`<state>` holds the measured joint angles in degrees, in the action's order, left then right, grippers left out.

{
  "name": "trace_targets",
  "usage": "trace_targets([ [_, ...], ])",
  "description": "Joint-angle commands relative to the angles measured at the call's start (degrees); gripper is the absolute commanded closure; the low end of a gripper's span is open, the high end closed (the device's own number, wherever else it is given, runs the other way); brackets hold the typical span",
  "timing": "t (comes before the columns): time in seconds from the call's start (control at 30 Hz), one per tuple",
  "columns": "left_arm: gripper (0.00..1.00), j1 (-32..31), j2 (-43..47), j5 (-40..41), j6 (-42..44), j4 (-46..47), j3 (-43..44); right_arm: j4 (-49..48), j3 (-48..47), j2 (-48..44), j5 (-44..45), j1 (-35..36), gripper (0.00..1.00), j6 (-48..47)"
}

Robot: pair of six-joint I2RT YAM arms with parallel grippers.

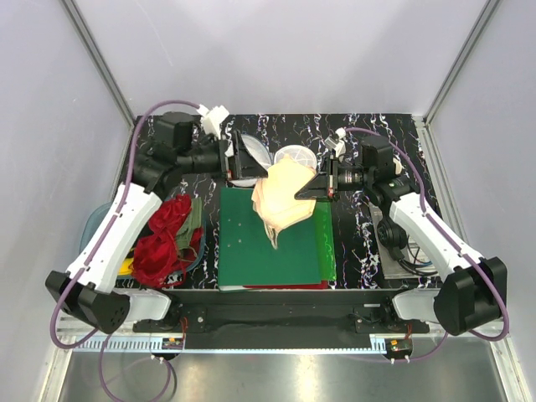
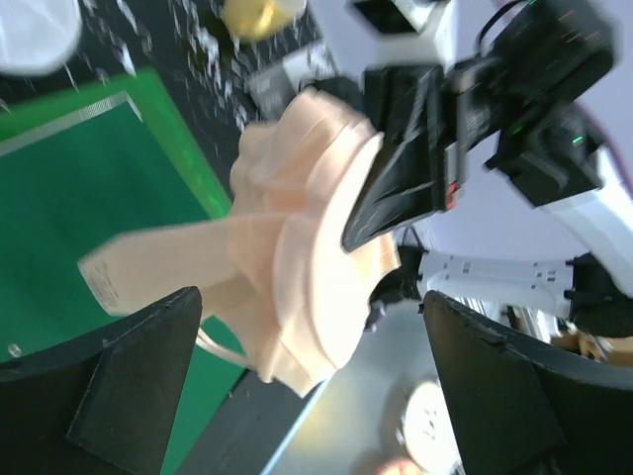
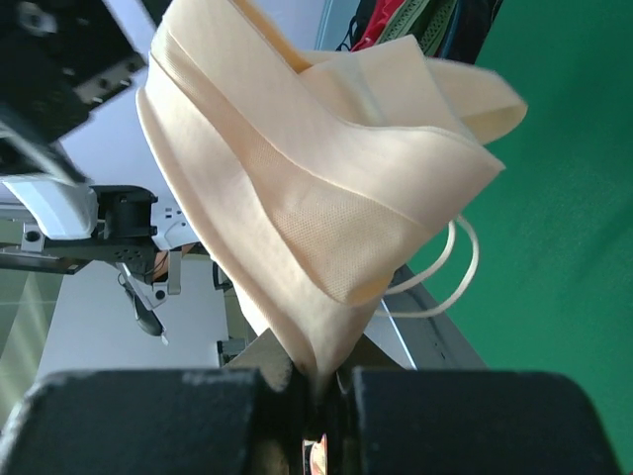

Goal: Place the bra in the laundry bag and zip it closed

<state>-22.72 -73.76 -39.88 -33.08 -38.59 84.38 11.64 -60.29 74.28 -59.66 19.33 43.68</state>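
A green folder (image 1: pixel 272 243) lies on the black marbled table (image 1: pixel 356 243). Left of the folder, a red cloth (image 1: pixel 163 239) heaps in a blue tub (image 1: pixel 95 222). Right of the folder sits a grey tray (image 1: pixel 400 247).

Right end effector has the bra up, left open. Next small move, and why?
Probably ease the left end effector forward and close on the hanging bra. The right end effector pinches just one edge, so it dangles above the green folder, and the left's open fingers frame it.
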Motion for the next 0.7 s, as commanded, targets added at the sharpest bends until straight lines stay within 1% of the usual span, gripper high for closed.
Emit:
trace_targets([
  [0.0, 0.01, -1.53, 0.28, -4.15, -3.65, 0.79, -3.25, -2.32, -1.14, -2.47, -2.66, -0.17, 1.00, -0.88],
  [0.03, 0.01, -1.89, 0.19, -4.16, -4.27, 1.58, -3.86, -2.32, -1.32, -2.47, -3.09, -0.26, 1.00, -0.88],
  [0.13, 0.01, -3.38, -0.77, -5.03, -7.78, 7.02, -6.06, -2.76, -1.41, -2.21, -4.32, -0.26, 1.00, -0.79],
  [0.17, 0.01, -4.08, -1.12, -5.90, -9.79, 10.25, -6.68, -3.11, -1.41, -2.04, -4.67, -0.26, 1.00, -0.88],
  [0.27, 0.01, -5.31, -2.70, -7.05, -13.23, 15.10, -7.91, -3.99, -1.41, -1.86, -5.91, -0.26, 1.00, -0.79],
  [0.4, 0.01, -6.98, -4.73, -9.95, -16.48, 19.33, -8.88, -5.74, -1.67, -1.42, -5.73, -0.17, 1.00, -0.09],
  [0.43, 0.03, -7.33, -4.99, -10.39, -17.36, 19.95, -9.05, -7.06, -1.93, -0.98, -5.65, -0.17, 1.00, 0.35],
  [0.47, 0.07, -7.95, -5.43, -11.53, -18.06, 21.78, -9.23, -7.85, -2.11, -0.20, -5.73, -0.17, 1.00, 1.31],
  [0.5, 0.18, -8.13, -5.52, -12.23, -18.85, 23.02, -10.02, -8.38, -2.28, 0.07, -5.56, -0.17, 1.00, 1.75],
  [0.53, 0.24, -8.13, -5.52, -12.85, -21.30, 24.68, -10.72, -9.69, -2.55, 0.42, -5.30, -0.17, 1.00, 2.02],
  [0.57, 0.30, -8.13, -5.52, -13.99, -22.72, 28.88, -11.42, -10.40, -2.55, 1.04, -5.21, -0.17, 1.00, 2.81],
  [0.6, 0.45, -8.13, -5.35, -14.52, -24.30, 31.10, -13.08, -10.93, -2.64, 1.39, -5.29, -0.26, 1.00, 3.25],
  [0.67, 0.57, -8.04, -5.43, -15.40, -27.73, 36.10, -14.15, -11.02, -2.72, 2.18, -5.20, -0.17, 1.00, 3.95],
])
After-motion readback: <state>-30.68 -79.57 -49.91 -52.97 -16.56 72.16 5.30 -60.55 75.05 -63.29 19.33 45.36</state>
